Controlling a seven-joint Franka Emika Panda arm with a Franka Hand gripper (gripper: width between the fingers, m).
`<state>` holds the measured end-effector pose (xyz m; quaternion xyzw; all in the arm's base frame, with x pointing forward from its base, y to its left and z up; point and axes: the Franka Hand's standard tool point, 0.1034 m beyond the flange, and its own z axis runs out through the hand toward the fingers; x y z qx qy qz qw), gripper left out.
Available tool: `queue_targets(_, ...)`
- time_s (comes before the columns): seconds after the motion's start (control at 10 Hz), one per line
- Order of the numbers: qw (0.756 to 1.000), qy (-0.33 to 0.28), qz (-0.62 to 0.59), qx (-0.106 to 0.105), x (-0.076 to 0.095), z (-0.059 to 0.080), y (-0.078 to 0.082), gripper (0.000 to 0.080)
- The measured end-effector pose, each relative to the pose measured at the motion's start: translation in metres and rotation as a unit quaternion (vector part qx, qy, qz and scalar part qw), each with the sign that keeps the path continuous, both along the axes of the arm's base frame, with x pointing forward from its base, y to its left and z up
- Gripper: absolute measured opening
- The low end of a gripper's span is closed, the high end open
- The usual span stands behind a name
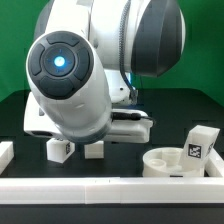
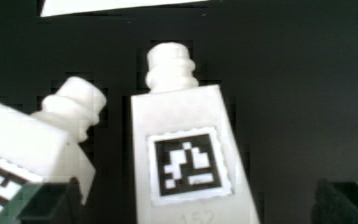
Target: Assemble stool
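wide jaws astride one leg [image 2: 185, 135]

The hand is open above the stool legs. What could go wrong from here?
1. In the wrist view the open hand has the middle leg between its fingers, but a second leg lies tilted close beside it and may get caught on closing.
2. An off-centre grip could twist the middle leg, so its threaded tip might meet the seat crooked.

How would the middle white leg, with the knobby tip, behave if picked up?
Probably stiff: the leg looks like thick moulded plastic. Its flat sides should suit a pinch, though smooth plastic might slip. Blocky, it seems unlikely to roll.
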<state>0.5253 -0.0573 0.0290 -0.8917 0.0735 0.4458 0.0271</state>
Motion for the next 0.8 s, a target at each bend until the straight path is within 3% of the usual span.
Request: queue_targets(0.8,1.000,0.007,0.005,0.009,-0.004,-0.015,0.008,0.0649)
